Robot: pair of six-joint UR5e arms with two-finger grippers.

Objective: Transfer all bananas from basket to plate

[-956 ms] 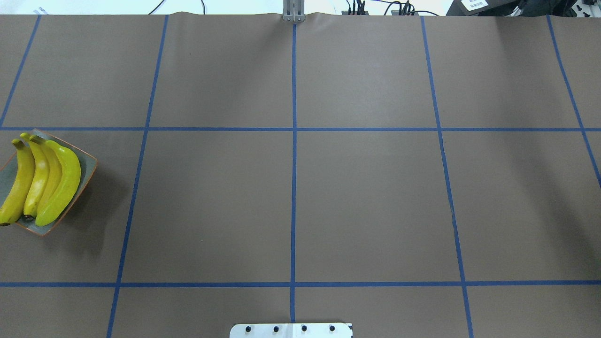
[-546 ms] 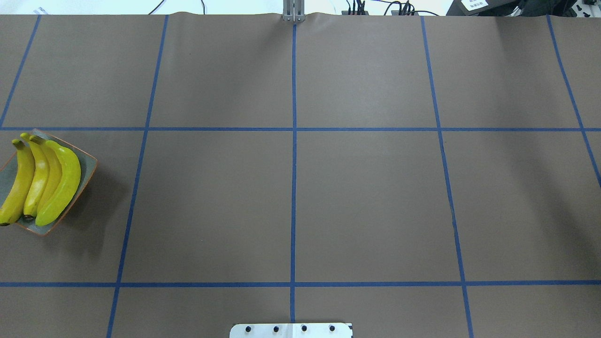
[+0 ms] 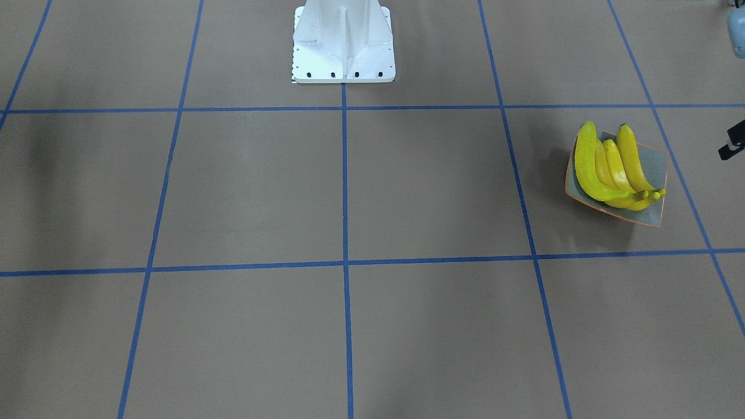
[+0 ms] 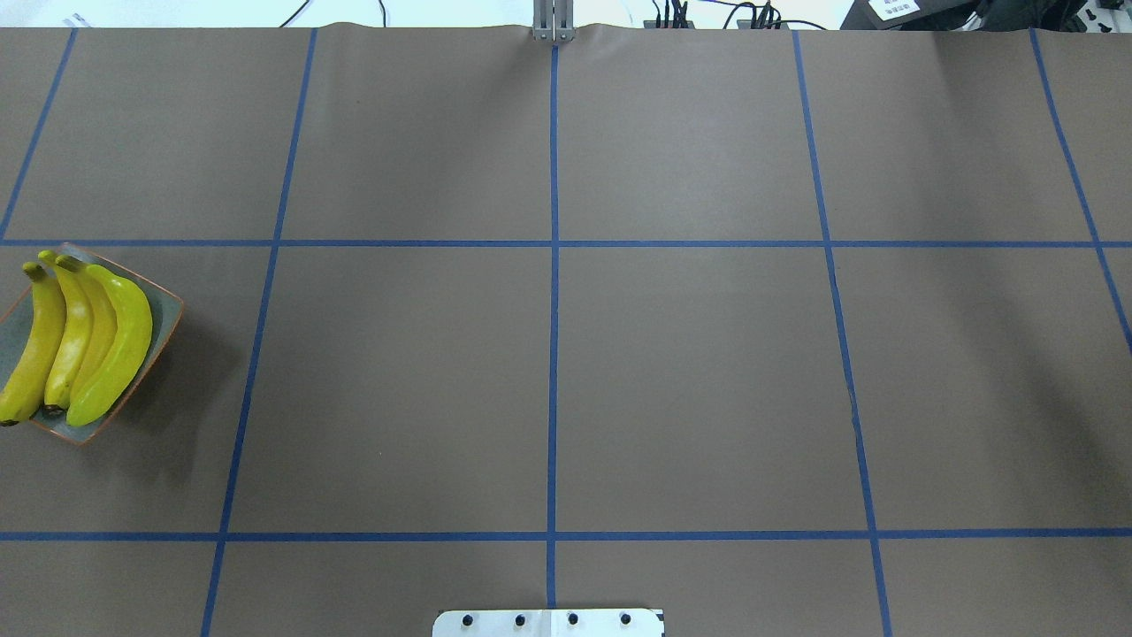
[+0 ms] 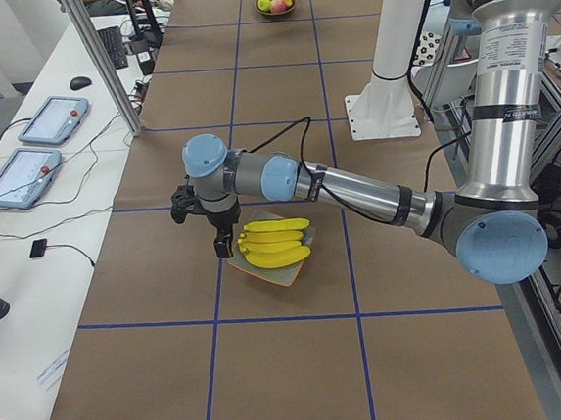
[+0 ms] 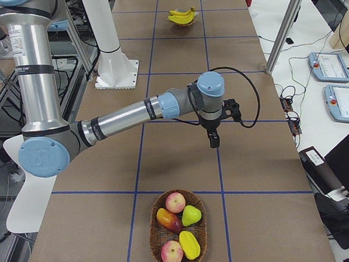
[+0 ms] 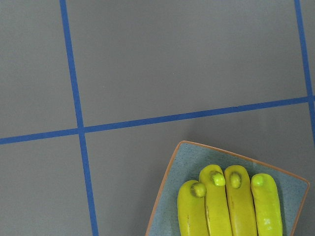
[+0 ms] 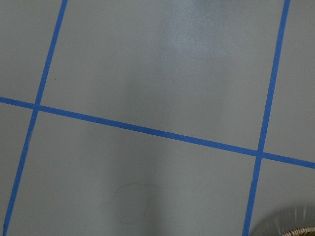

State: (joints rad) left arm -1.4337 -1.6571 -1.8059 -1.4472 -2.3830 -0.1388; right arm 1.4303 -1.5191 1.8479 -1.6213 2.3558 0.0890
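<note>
Several yellow bananas [image 4: 80,345] [image 3: 611,169] lie side by side on the grey plate [image 4: 165,314] [image 3: 655,169] with its orange rim, at the table's left end. The left wrist view looks down on the bananas' [image 7: 231,206] tips and the plate's [image 7: 179,164] corner. My left gripper [image 5: 222,243] hangs just beyond the plate [image 5: 271,273], on the side away from the robot; I cannot tell its state. The wicker basket [image 6: 152,234] at the table's right end holds other fruit and no bananas. My right gripper [image 6: 214,141] hangs over bare table some way from it; I cannot tell its state.
The robot's white base [image 3: 343,41] stands at the table's near edge. Blue tape lines divide the brown table cover into squares. Tablets and cables lie on the white bench [image 5: 45,152] across the table. A metal post [image 6: 287,24] stands at the far edge.
</note>
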